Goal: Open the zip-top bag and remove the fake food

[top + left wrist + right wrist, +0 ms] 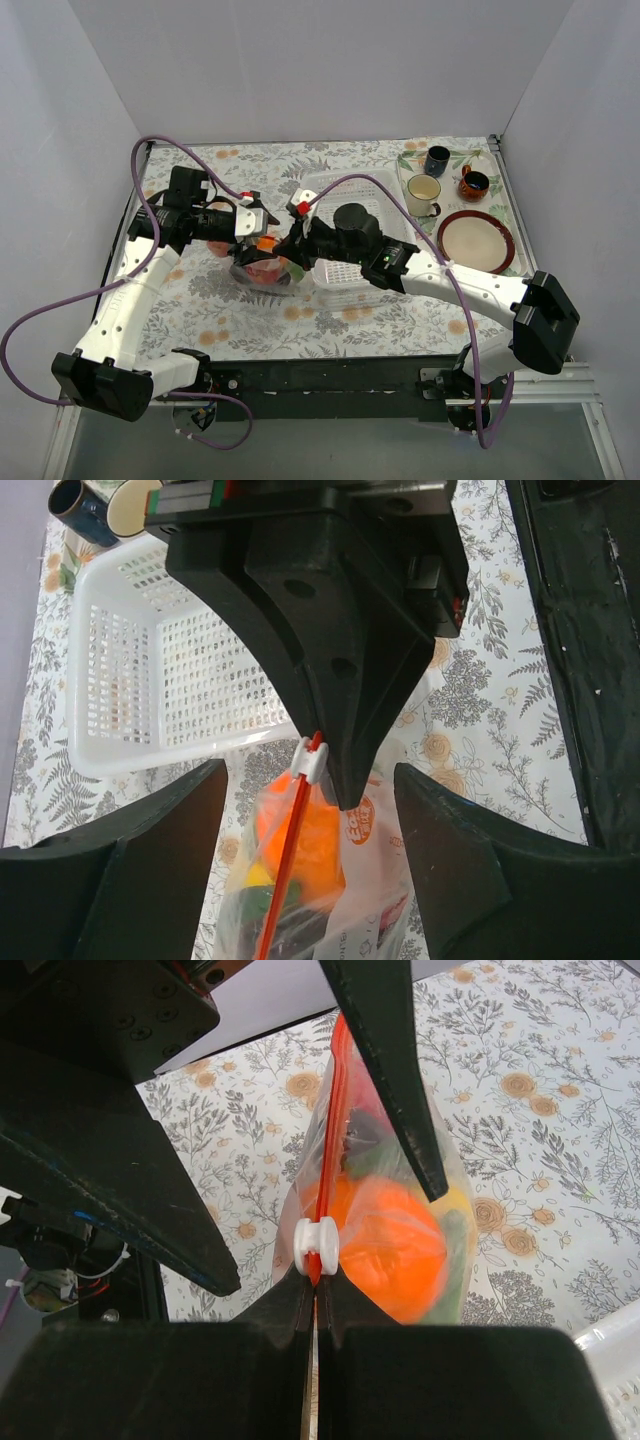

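Zip-top bag clear; zip strip red-orange; slider white. Fake food orange, yellow, green. Surface white, grey leaves, orange blossoms. Basket white, perforated. Plate cream, red-brown rim. Dark-blue mug, cream mug, red-orange mug. Cables purple.

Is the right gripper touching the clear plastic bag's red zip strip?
Touching. Right wrist view shows the right gripper pinched shut on the red zip strip, beside the white slider.

zip-top bag: bottom cut off | fake food: blurred, kinds unclear | mugs: cropped
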You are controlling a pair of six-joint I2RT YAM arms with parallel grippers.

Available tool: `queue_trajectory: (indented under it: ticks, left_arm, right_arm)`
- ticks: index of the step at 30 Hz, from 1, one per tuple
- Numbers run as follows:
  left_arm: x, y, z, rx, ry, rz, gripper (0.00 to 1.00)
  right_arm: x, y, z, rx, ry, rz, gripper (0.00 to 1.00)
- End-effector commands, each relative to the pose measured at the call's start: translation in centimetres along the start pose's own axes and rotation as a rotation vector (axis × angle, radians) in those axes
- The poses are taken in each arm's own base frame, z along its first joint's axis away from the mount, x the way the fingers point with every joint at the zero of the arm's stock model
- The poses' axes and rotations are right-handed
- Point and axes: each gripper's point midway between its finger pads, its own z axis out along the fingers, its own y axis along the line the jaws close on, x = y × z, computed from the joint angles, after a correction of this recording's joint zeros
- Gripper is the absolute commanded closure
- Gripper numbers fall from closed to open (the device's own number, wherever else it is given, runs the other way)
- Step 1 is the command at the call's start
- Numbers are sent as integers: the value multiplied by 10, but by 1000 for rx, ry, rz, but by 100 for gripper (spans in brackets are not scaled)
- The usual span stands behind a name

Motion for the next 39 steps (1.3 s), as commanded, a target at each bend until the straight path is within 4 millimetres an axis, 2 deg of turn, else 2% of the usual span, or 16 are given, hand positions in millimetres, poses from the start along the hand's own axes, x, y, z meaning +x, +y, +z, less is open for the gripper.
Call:
queue_trajectory:
  ticks: [1,9,12,20,25,30,39]
  left_arm:
    - [-20,6,-6,-14,-28,63,33]
    - [-12,1,-5,33,-1,54,58]
    - [-9,-5,-5,62,13,29,62]
    - [-2,-12,-5,100,34,-3,64]
    - [-10,-11,-7,95,18,7,67]
    - [-19,-11,-9,81,-8,22,64]
    - [-5,-19,-4,102,16,-7,64]
  right_arm:
    - [-20,9,2,-33,-51,-27,99]
    - [-18,10,5,-35,-45,-24,99]
    - [-18,10,5,-33,-42,-23,99]
    - [-16,9,7,-34,-35,-21,99]
    - [-15,10,9,-37,-33,-18,99]
    - [-15,10,10,-40,-30,-15,99]
    - [-20,11,10,-42,-37,-16,99]
